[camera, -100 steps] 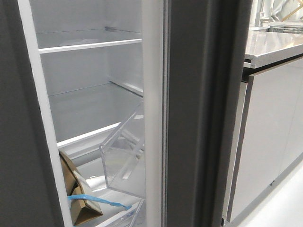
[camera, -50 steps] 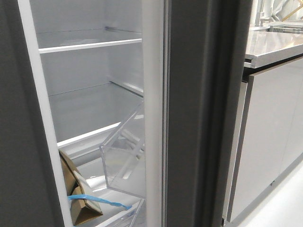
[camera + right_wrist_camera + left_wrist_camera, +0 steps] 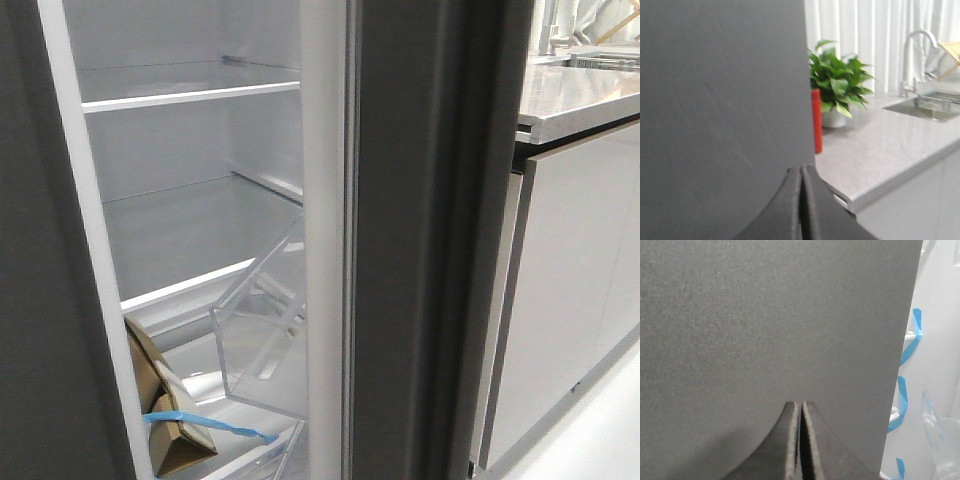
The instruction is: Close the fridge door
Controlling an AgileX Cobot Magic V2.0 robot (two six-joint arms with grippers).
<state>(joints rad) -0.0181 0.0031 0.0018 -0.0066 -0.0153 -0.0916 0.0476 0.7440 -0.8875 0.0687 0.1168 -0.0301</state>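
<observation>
**Fridge door open, both my claws pressed together**

Front view: the fridge door (image 3: 430, 250) stands ajar, seen edge-on, a tall matte dark grey slab with a thick edge. A white lining (image 3: 322, 240) runs down its inner side. Two clear plastic bins jut from that lining into the opening. Beyond the lining lies the white fridge interior with two shelves (image 3: 190, 97). Low down sits one piece of brown cardboard (image 3: 170, 420) with one blue strip (image 3: 215, 428) across it. On the door's other side stand pale glossy cabinet doors (image 3: 570, 290) under a grey counter (image 3: 580, 100). Neither of my claws shows here.

Left wrist view: my left claw (image 3: 801, 407) has its fingers together, gripping nothing, facing a flat dark grey panel (image 3: 770, 325). I cannot tell which panel. Past its edge are blue tape pieces (image 3: 910, 340) on white.

Right wrist view: my right claw (image 3: 801, 172) is likewise closed on nothing, facing the door's grey face (image 3: 720, 100). Beside the door are one potted plant (image 3: 837, 85), one red object (image 3: 817, 120), the counter (image 3: 880, 145), one sink (image 3: 925, 107) and one tap (image 3: 912, 55).
</observation>
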